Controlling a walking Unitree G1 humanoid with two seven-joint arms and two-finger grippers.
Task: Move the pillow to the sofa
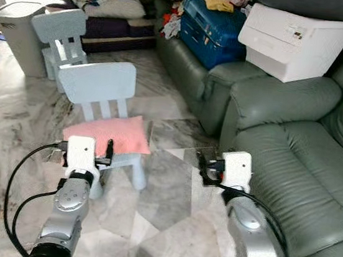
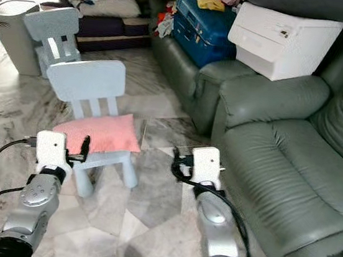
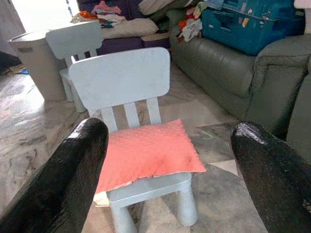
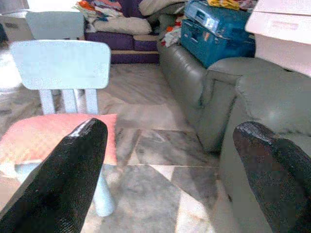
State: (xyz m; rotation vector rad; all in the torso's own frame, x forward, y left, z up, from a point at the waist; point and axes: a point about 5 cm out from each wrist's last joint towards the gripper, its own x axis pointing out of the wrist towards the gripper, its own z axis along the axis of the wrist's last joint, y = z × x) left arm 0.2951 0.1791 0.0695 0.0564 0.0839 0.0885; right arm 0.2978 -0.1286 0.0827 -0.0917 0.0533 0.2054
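The pink pillow [image 1: 109,134] lies flat on the seat of a small pale-blue child's chair [image 1: 101,85], just ahead of the left end effector [image 1: 107,152], whose fingers [image 3: 63,179] are spread wide and hold nothing. The right end effector [image 1: 203,165] hovers over the marble floor [image 1: 163,196], fingers wide too, with the green leather sofa [image 1: 303,176] just to its right.
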